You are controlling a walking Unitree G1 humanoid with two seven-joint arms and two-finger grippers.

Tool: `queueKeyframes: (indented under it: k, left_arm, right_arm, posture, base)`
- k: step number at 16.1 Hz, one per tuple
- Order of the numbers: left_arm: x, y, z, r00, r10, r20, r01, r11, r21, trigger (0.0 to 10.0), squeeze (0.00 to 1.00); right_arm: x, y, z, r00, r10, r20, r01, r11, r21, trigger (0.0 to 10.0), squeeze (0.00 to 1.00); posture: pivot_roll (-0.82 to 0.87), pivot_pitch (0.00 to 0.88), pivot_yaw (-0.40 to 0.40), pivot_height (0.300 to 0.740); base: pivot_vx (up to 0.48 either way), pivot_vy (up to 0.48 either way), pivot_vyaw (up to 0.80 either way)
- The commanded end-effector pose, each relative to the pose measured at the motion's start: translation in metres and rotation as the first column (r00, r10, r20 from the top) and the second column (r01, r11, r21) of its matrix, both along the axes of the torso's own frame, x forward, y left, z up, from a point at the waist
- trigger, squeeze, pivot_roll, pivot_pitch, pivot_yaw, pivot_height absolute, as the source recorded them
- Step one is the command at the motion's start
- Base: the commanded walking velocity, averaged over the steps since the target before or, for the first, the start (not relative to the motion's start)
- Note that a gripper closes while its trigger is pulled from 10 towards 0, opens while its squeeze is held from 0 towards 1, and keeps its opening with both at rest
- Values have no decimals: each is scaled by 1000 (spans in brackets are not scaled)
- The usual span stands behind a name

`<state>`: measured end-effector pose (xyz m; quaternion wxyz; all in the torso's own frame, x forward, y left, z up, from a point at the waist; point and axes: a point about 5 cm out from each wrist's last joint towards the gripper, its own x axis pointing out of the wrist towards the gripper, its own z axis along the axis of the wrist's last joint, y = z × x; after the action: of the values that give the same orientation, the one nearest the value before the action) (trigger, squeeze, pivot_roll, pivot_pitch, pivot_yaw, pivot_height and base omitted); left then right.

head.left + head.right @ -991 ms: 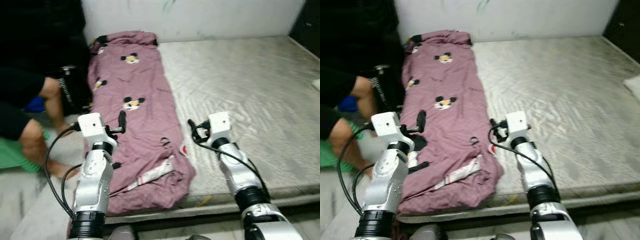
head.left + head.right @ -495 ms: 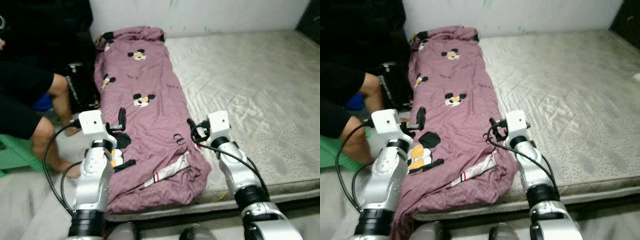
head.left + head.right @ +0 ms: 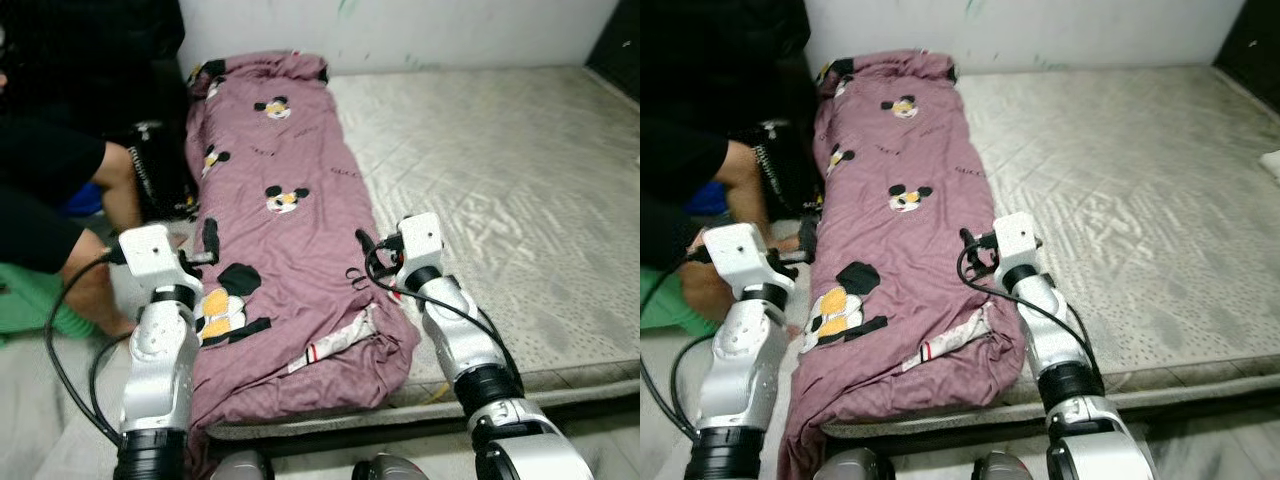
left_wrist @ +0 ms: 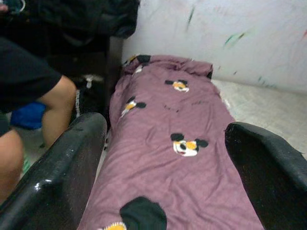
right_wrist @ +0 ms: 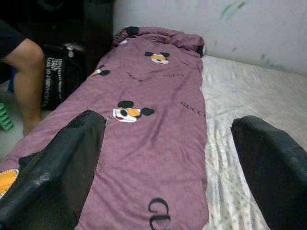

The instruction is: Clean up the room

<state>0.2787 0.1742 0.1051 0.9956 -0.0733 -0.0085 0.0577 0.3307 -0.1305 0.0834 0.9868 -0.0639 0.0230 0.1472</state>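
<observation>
both tools (image 3: 210,238) (image 3: 362,243) shifted left, flanking quilt (image 3: 280,230).

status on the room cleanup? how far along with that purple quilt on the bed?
Done: the purple quilt already lies folded into a long strip along the left side of the mattress. In hand: nothing is gripped; the left end effector hovers open at the strip's left edge and the right end effector open at its right edge. Left: likely folding the strip down further. A person's leg is close beside the bed.
</observation>
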Motion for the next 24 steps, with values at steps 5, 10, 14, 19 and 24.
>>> queueKeyframes:
  k: [5, 10, 14, 19, 24]
  left_arm:
    - [-22, 13, -7, 999, -15, -49, 18, 997, 69, 10000, 0]
    - [-55, 26, -10, 996, -1, -85, 11, 993, 114, 10000, 0]
    - [-54, 24, -7, 996, -4, -94, 15, 993, 118, 10000, 0]
    - [-51, 23, -5, 995, -8, -97, 19, 993, 115, 10000, 0]
    - [-48, 23, -5, 995, 1, -102, 10, 994, 106, 10000, 0]
  right_arm:
    - [-14, -4, 15, 999, -45, 20, 41, 986, 164, 10000, 0]
    - [-50, -7, 14, 1000, -26, 6, 25, 983, 184, 10000, 0]
    - [-54, -10, 17, 999, -31, -26, 35, 981, 189, 10000, 0]
    - [-56, -9, 20, 999, -32, -40, 39, 980, 194, 10000, 0]
    - [-55, -8, 21, 999, -20, -46, 29, 981, 190, 10000, 0]
  posture:
    - [-1, 0, 1, 740]
    - [6, 0, 5, 740]
    - [2, 2, 14, 716]
    - [-2, 3, 16, 707]
    - [-5, 0, 11, 647]
  base:
    - [0, 0, 0]
    - [0, 0, 0]
    - [0, 0, 0]
    - [0, 0, 0]
    - [0, 0, 0]
